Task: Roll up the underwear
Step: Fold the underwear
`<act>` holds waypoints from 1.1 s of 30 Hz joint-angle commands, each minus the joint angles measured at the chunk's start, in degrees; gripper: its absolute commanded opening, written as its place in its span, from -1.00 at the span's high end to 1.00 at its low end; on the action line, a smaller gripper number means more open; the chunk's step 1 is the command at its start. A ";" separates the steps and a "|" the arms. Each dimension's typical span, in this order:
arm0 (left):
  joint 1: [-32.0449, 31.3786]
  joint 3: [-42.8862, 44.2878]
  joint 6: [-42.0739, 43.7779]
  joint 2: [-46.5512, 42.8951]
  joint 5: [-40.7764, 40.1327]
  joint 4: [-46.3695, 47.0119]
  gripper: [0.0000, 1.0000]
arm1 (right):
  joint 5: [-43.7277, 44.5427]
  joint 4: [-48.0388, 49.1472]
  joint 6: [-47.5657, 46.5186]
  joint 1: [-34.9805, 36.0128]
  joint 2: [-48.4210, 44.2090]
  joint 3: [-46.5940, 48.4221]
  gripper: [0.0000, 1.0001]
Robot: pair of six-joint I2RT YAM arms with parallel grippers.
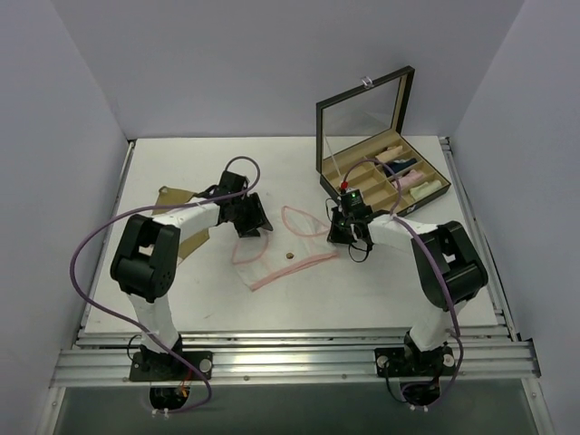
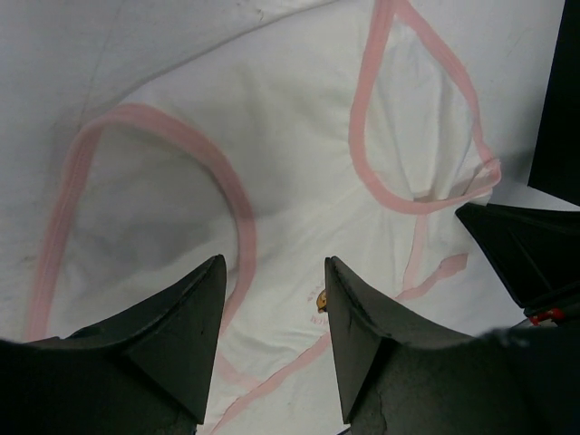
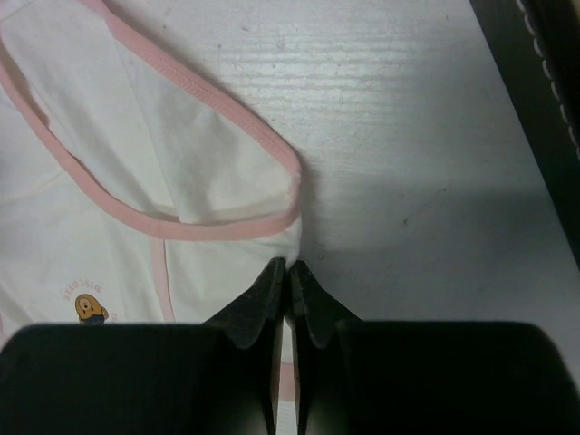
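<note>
Underwear (image 1: 283,246) is lying flat mid-table (image 1: 381,299), sitting between the left gripper (image 1: 248,225) and right gripper (image 1: 343,234), with the box (image 1: 385,172) standing behind on the right.

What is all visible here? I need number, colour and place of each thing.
white underwear: one, white with pink edging, flat at the table's middle
cardboard-like item: one, tan, table's left side
box: one, black, lid open, far right
cloth rolls: at least three, pink, navy, pale green, in the box's compartments
table: one, white
left hand: one, black, open, above the white underwear
right hand: one, black, closed on the white underwear's edge
</note>
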 commanded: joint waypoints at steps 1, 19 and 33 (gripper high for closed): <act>-1.03 4.00 -0.58 2.50 0.84 4.03 -0.12 | 1.21 -2.40 -0.13 0.09 -0.39 0.15 1.00; 1.51 8.25 -0.50 -1.42 -0.91 -2.90 -0.25 | 10.09 -16.47 -0.92 5.88 -7.79 7.26 1.00; 15.13 -5.05 1.17 -7.77 -4.44 -13.45 -0.25 | 11.68 -19.38 -3.20 23.81 5.38 25.37 1.00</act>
